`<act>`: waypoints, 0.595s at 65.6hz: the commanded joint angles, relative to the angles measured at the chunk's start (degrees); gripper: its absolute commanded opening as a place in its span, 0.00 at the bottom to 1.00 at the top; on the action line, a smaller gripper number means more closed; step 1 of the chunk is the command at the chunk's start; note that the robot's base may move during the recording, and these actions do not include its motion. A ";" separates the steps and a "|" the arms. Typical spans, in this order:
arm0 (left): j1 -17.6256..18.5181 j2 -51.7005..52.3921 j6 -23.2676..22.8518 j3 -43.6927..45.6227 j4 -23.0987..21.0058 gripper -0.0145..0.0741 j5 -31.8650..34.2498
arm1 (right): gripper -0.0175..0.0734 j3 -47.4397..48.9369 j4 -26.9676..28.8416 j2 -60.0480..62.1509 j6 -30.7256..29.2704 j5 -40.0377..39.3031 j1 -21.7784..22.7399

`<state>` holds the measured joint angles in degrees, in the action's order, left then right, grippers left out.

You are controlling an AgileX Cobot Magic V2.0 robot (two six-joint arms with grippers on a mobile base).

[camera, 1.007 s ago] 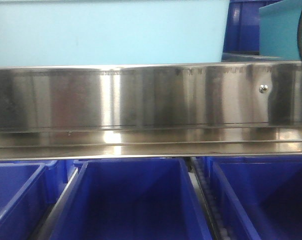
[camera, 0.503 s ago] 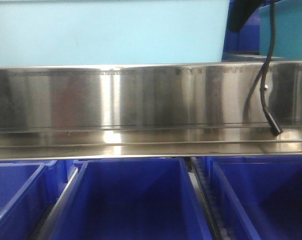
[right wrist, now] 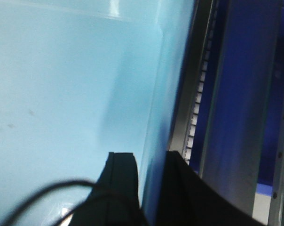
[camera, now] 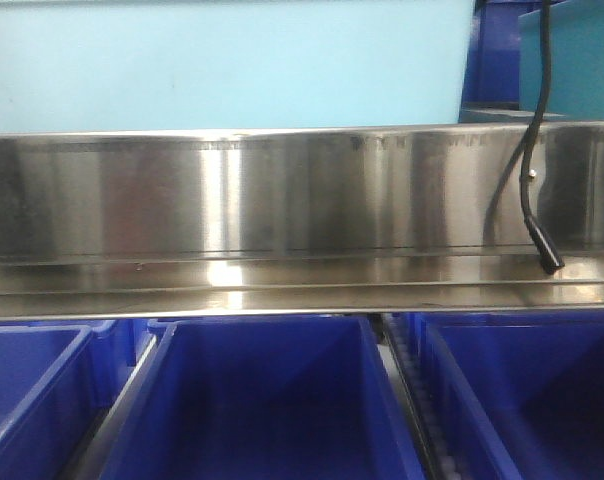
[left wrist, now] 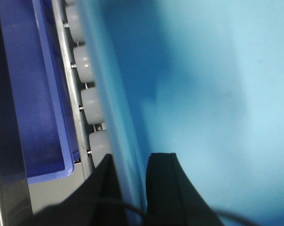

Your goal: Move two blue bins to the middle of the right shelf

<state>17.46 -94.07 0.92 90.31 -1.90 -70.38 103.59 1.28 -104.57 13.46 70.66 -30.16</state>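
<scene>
A large light blue bin (camera: 222, 65) fills the upper part of the front view, above the steel shelf rail (camera: 282, 200). In the left wrist view my left gripper (left wrist: 132, 162) is shut on the bin's left wall (left wrist: 114, 94), one black finger (left wrist: 163, 183) inside and one outside. In the right wrist view my right gripper (right wrist: 149, 160) is shut on the bin's right wall (right wrist: 168, 84) in the same way. The bin's pale inside (right wrist: 62, 84) shows nothing in it. Neither gripper appears in the front view.
Three dark blue bins (camera: 262, 400) (camera: 532, 400) (camera: 22, 390) stand on the level below the rail. A teal bin (camera: 572, 60) is at the upper right, and a black cable (camera: 537, 150) hangs there. White rollers (left wrist: 88, 66) and dark blue bins (left wrist: 34, 94) (right wrist: 240, 94) flank the held bin.
The light blue bin's right edge has shifted a little to the right in the front view. The black cable swung into view at the right and now hangs still.
</scene>
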 commanded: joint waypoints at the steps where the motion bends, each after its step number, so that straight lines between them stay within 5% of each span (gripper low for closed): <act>1: 0.28 0.19 0.16 0.51 -1.47 0.04 0.42 | 0.02 0.34 0.29 0.24 -0.74 -0.69 -0.23; 24: 0.28 2.52 -4.83 1.51 -1.35 0.04 0.42 | 0.02 0.34 -0.30 3.79 -0.23 -0.69 -0.23; 39: 0.40 4.91 -6.16 10.04 -2.08 0.04 0.42 | 0.02 0.44 -2.77 9.14 -0.23 -3.55 -0.23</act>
<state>17.46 -91.21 -4.94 95.93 -1.93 -71.33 103.59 0.00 -98.58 14.25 69.91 -30.26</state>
